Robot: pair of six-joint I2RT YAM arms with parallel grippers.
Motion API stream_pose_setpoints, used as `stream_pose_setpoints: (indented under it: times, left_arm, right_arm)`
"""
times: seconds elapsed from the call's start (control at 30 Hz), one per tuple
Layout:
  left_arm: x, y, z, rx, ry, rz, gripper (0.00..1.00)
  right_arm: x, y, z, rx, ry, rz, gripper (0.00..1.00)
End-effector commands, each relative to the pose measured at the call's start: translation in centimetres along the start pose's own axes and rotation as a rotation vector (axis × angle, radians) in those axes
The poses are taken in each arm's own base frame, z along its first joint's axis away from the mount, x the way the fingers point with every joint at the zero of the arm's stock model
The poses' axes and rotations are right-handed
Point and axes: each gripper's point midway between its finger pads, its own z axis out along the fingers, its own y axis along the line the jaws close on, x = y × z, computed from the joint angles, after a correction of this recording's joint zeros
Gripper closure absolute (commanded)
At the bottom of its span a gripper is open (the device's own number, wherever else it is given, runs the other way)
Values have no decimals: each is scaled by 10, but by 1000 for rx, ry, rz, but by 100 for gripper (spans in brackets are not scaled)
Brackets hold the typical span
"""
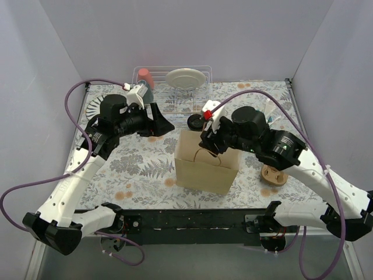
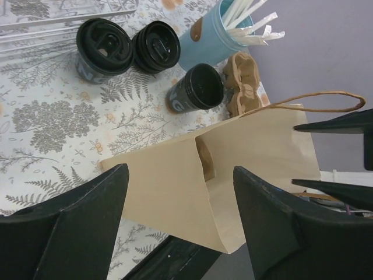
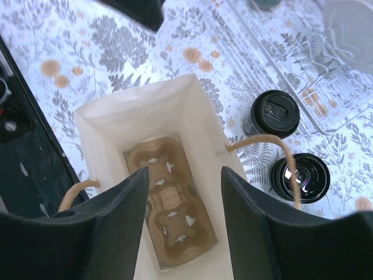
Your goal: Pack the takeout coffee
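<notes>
The brown paper bag (image 1: 204,169) stands upright and open mid-table, with a cardboard cup carrier (image 3: 172,204) lying flat on its bottom. Behind the bag stand the takeout coffee cups: a black lidded one (image 2: 104,46) (image 2: 155,46) and an open black one (image 2: 198,87), with a stack of black lids. The right wrist view shows a lidded cup (image 3: 274,114) and the stack of lids beside the bag's handle. My right gripper (image 3: 183,181) hovers open over the bag's mouth, holding nothing. My left gripper (image 2: 180,198) is open and empty, up and to the left of the bag.
A light-blue cup of white sticks (image 2: 213,41) and a second cardboard carrier (image 2: 242,84) sit to the right of the cups. A wire dish rack (image 1: 175,87) at the back holds a plate (image 1: 187,77) and a red tumbler (image 1: 145,77).
</notes>
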Motion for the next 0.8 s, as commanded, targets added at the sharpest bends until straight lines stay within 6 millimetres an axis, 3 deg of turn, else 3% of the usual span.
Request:
stream_pose_setpoints:
  times: [0.0,0.1,0.27,0.5,0.53,0.63,0.77]
  left_arm:
    - [10,-20,6,118,39,18,30]
    - [23,-26,13,132,81,24,31]
    - [42,-20,31,93,132,30,34]
    - [57,-12,42,-12,173,63,64]
    - [57,-10,41,-28,175,65,75]
    - [50,-9,33,-57,151,88,96]
    - [40,-1,19,-122,101,124,100]
  right_arm:
    - [-53,-11,-45,80,-245,99,40]
    - [-64,-14,-64,102,-323,151,40]
    - [-66,-28,-80,185,-361,181,41]
    - [-59,-39,-96,255,-391,207,41]
    - [-57,-41,-97,268,-387,211,41]
    - [-57,-53,-105,336,-399,236,41]
    - [-67,-73,-114,453,-446,290,40]
